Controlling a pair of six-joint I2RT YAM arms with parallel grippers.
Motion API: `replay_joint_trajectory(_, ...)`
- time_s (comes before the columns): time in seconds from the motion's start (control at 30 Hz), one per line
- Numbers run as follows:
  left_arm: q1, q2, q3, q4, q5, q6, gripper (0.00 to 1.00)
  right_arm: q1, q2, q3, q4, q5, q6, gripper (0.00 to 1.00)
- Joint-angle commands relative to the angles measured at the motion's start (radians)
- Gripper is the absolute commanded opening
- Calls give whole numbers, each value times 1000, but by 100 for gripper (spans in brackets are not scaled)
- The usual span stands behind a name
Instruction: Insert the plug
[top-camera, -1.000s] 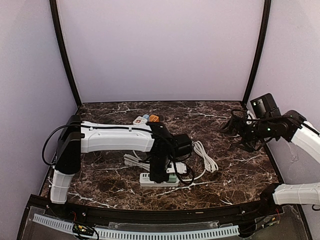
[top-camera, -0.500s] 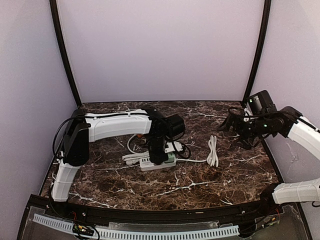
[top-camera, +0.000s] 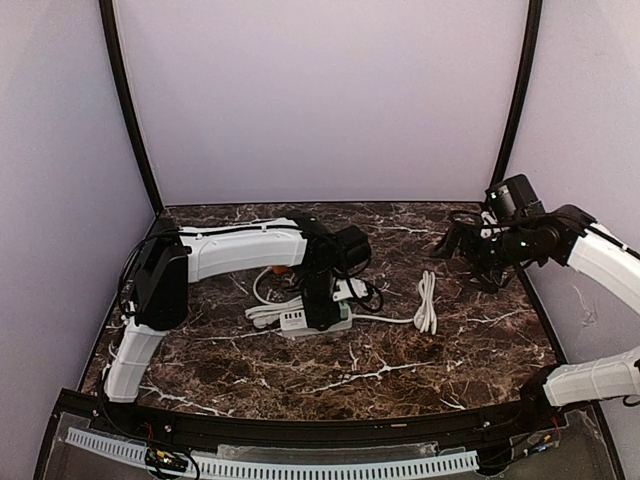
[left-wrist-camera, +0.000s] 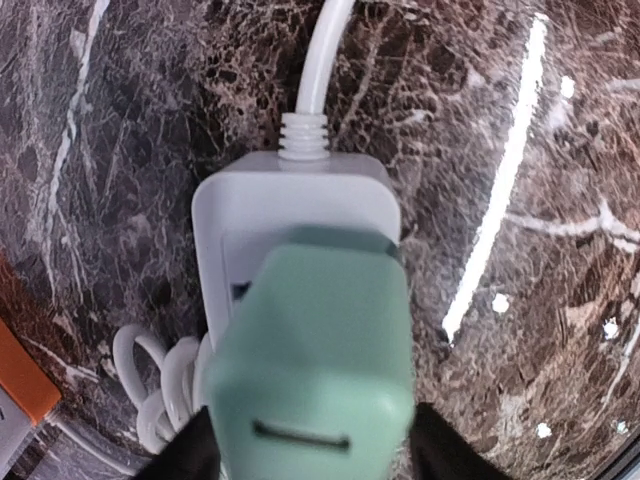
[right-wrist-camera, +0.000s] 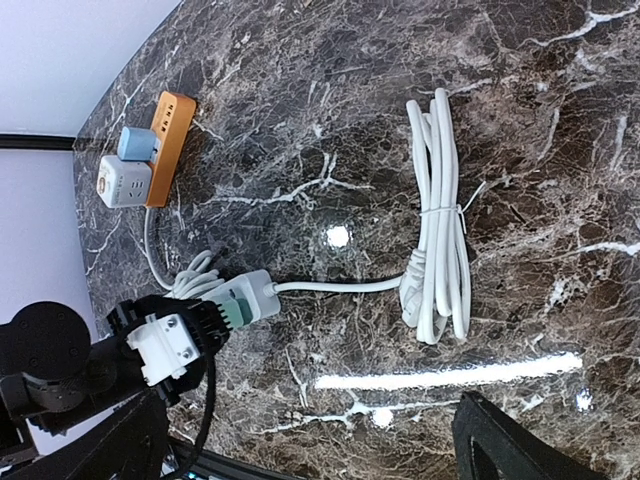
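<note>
I have my left hand (top-camera: 321, 308) opening around the green plug (left-wrist-camera: 312, 365) over the white power strip (left-wrist-camera: 290, 205) on the marble surface (top-camera: 400, 365). My right hand (top-camera: 465, 248) hangs with its fingers apart.

Plug (left-wrist-camera: 315, 350) over power strip (left-wrist-camera: 295, 195), bundled cable (top-camera: 427, 300) lying to its right

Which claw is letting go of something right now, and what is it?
Left claw is letting go of the green plug, over the white power strip. Right claw is open, empty.
</note>
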Motion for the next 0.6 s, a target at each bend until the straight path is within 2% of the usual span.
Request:
replay_joint_trajectory(0.0,16,12,0,72,29,-23,91,-6,4,37,17,2,-24,99)
replay_joint_trajectory(0.03,16,4,1,76,32,-26,97,-6,4,40,15,3,-26,99)
replay_joint_trajectory(0.07,16,-11,2,77,32,-30,98,-6,4,45,13,5,-29,99)
replay_joint_trajectory(0.57,17,-244,-9,53,-5,-77,99,-6,-4,100,-24,64,-80,99)
